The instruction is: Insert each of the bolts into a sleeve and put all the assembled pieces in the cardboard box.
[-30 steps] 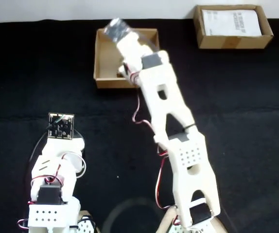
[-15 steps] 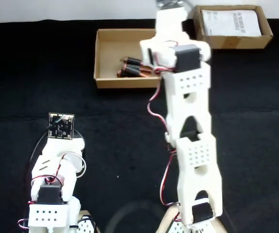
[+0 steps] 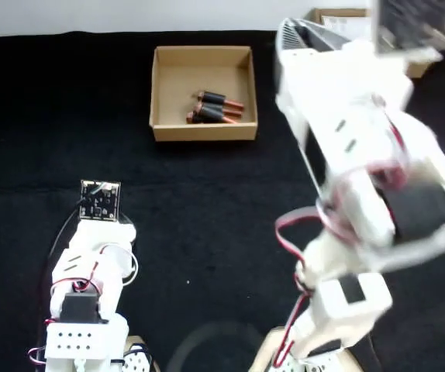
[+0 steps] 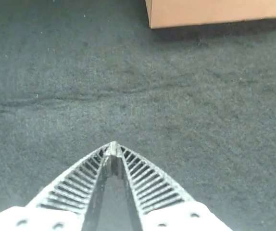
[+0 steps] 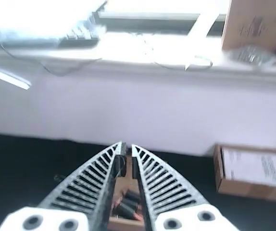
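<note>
Cardboard box: open-topped, resting on the black cloth; reference point for all positions below.

Assembled pieces: inside the cardboard box, lying flat on its floor, bunched together in the half nearer the second box; long axes running roughly across the cardboard box from side wall to side wall, on a slight slant; thin copper-coloured ends pointing toward the wall on the second-box side; exact count not readable; also seen in the right wrist view, low between the jaws, on the floor of the cardboard box.

Left gripper: closed, tips meeting, nothing held; low over the black cloth, well short of the cardboard box's near wall, with one near corner of the cardboard box ahead of it.

Right gripper: jaws drawn almost together with a thin slit at the tips, nothing held; raised high above the black cloth, off the cardboard box on the second-box side.

Second box: beside the cardboard box, apart from it, holding a printed sheet.
</note>
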Tool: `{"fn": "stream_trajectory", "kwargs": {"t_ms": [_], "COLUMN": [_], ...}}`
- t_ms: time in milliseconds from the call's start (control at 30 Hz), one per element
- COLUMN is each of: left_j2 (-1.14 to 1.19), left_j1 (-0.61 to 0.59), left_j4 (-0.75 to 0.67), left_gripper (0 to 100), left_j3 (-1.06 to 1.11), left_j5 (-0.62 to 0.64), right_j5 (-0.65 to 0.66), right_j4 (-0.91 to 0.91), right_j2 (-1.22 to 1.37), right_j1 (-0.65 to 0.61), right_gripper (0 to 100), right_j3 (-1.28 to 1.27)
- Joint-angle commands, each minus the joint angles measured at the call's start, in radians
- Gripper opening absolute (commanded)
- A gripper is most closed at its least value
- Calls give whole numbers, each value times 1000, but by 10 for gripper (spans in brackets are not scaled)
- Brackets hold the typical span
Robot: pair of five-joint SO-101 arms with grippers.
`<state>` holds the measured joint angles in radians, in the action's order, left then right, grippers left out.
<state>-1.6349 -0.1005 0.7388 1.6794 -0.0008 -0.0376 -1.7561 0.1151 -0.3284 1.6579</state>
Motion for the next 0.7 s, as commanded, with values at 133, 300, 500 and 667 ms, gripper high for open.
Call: {"fn": "stream_trajectory", "kwargs": {"t_ms": [133, 300, 500, 667], "left_j2": [12, 4, 2, 2], "left_j1": [-15, -44, -47, -48], "left_j4": [15, 184, 338, 402], "left_gripper": [9, 9, 9, 9], "left_j3": [25, 25, 19, 5], "left_j5": [-5, -5, -5, -5], "right_j5": [-6, -9, -6, -5], "right_j4": [-12, -10, -4, 96], "right_j2": [-449, -779, -1112, -1311], "right_j1": [13, 13, 12, 13], "right_gripper": [8, 8, 8, 8], "right_j3": [-438, -934, -1497, -1923]}}
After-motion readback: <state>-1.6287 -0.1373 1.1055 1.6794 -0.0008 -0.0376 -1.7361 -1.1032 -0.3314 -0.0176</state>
